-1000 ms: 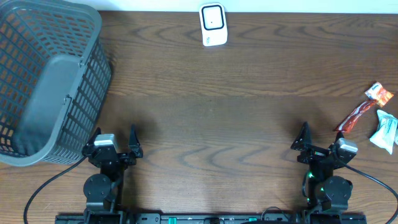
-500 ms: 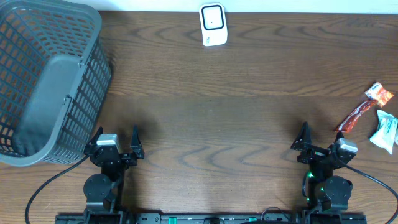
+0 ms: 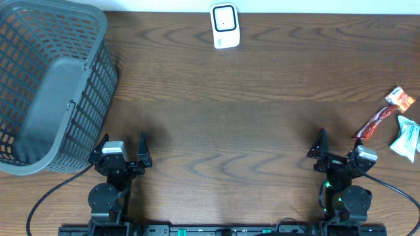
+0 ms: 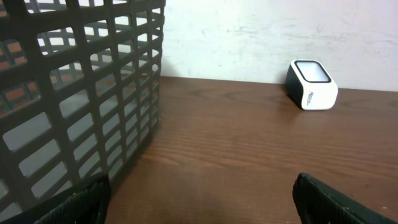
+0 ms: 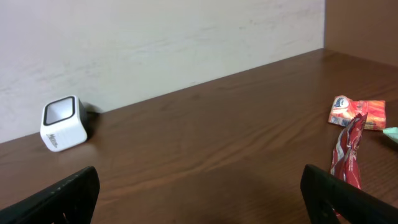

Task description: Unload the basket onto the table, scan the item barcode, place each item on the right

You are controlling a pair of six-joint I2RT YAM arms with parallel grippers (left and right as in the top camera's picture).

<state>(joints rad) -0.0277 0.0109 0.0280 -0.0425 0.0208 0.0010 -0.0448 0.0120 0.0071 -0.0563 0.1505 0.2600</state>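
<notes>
On the table, a basket sits at the far left corner. A scanner stands mid-way along the far edge, against the wall. At the right edge lies a long packet, another packet just right of it

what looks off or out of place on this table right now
nothing really stands out: the scanner sits upright by the far edge, the grey basket is at the left, and the red packet and pale packet lie loose near the right edge, nothing spilled
</notes>
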